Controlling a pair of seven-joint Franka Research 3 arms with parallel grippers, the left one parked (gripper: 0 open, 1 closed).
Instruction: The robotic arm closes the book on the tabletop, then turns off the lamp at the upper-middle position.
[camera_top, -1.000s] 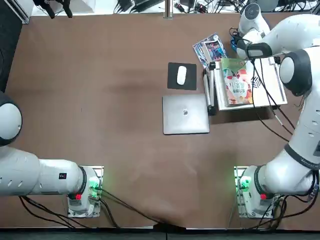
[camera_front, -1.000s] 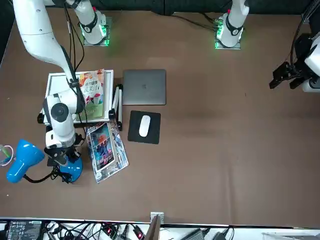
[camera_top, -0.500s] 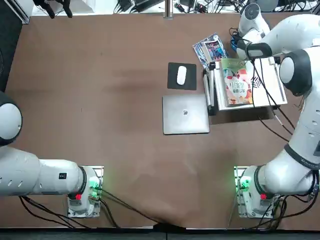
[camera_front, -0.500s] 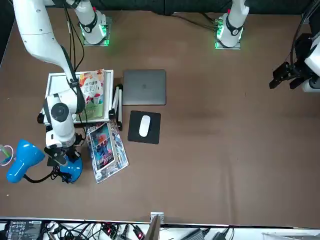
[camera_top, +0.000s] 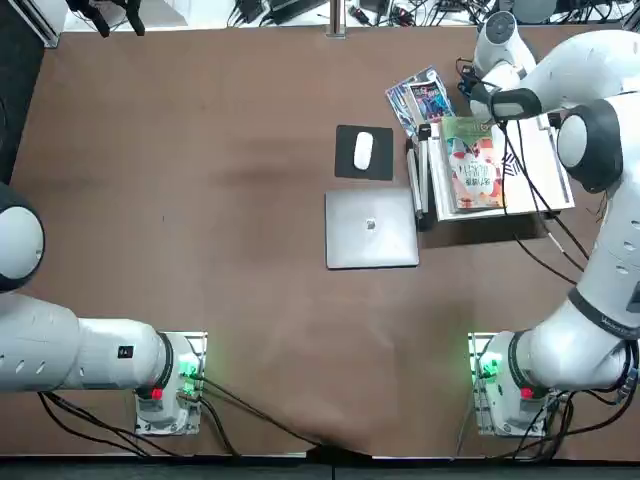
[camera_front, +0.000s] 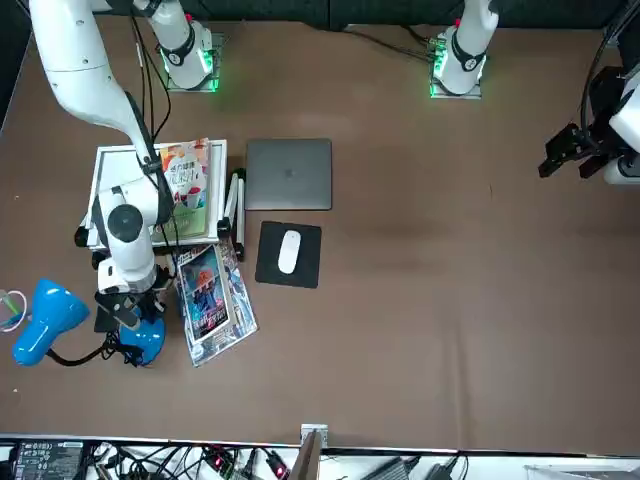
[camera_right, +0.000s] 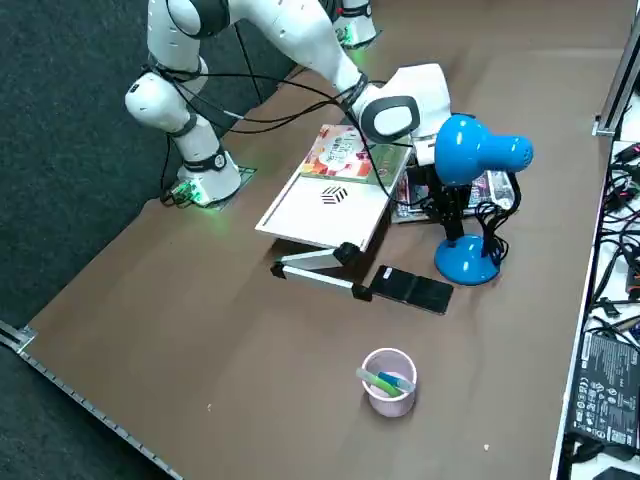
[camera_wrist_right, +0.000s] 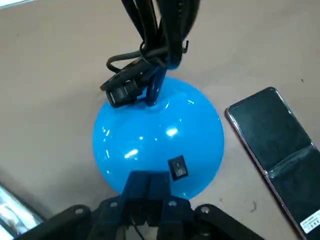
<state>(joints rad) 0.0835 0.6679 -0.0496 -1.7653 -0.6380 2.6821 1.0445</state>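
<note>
The right arm (camera_front: 75, 60) is reaching across the brown desk (camera_top: 200, 200) toward its far right corner, and its claw (camera_wrist_right: 148, 187) is hanging directly over the round blue base of the lamp (camera_wrist_right: 159, 137). In the wrist view the 2 fingers (camera_wrist_right: 137, 186) are sitting pressed together with nothing between them, their tips just above the base beside a small black rocker switch (camera_wrist_right: 177, 167); whether they are touching the base is not clear. The lamp's black bendable stem is rising from near the edge of the base, with its cable looped around it. In the side view the blue lamp head (camera_right: 478, 150) is standing above the base, next to the arm's wrist. The book (camera_top: 470, 162) is lying closed, green cover with a red-pink picture facing up, on a white stand (camera_right: 325, 210) just beside the lamp. A black phone (camera_right: 412, 290) is lying flat near the base. Glossy leaflets (camera_front: 210, 295), a white mouse (camera_top: 363, 151) on its black pad, and a closed grey laptop (camera_top: 371, 229) are resting nearby.
</note>
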